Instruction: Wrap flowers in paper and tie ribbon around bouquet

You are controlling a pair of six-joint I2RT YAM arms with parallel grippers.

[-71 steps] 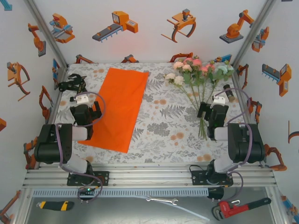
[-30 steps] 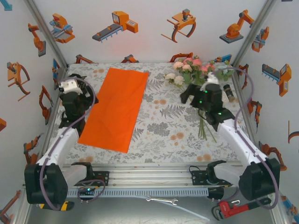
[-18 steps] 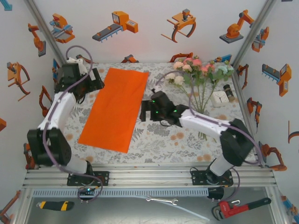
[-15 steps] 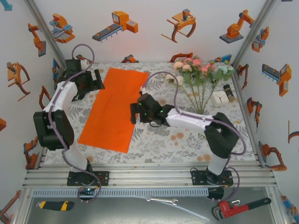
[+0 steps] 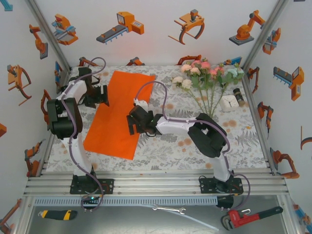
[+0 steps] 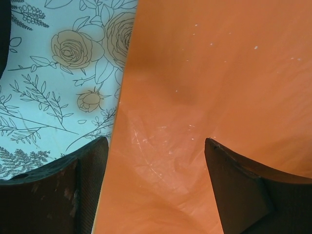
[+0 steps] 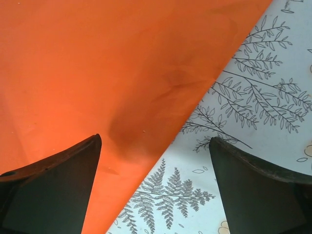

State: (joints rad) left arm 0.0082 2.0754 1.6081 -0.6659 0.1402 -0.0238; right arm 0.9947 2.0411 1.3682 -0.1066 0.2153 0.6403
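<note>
**1. Paper** (image 5: 119, 114): one large bright orange sheet, thin, plain and matt. It lies flat and slantwise on the left half of the table, its far end toward the back wall. Shallow dimples and soft creases show near my fingers at both long edges. I judge it light and likely to slide or buckle.

**2. My left pincer** (image 6: 156, 144): jaws wide, nothing clamped. It sits low over the sheet's left long edge, one dark finger above the cloth and the other above the orange.

**3. My right pincer** (image 7: 155, 139): jaws wide likewise, and empty. It stands astride the right long edge, with paper under one finger and cloth under the other.

**4. Step in hand, as I judge it**: taking hold of the sheet at both sides so I can place it for the flowers. To do it well:
- work one finger under the edge instead of pressing on top
- close slowly on a small bite
- lift both sides evenly, so the sheet neither tears nor drags askew

**5. Flowers** (image 5: 207, 73): pink, white, cream and pale blue heads on thin green stems that run toward me. They lie at the far right, well apart from the paper and unwrapped.

**6. Tablecloth** (image 5: 170, 131): pale and smooth, printed with grey leaves and roses. It probably offers the paper little grip
</note>
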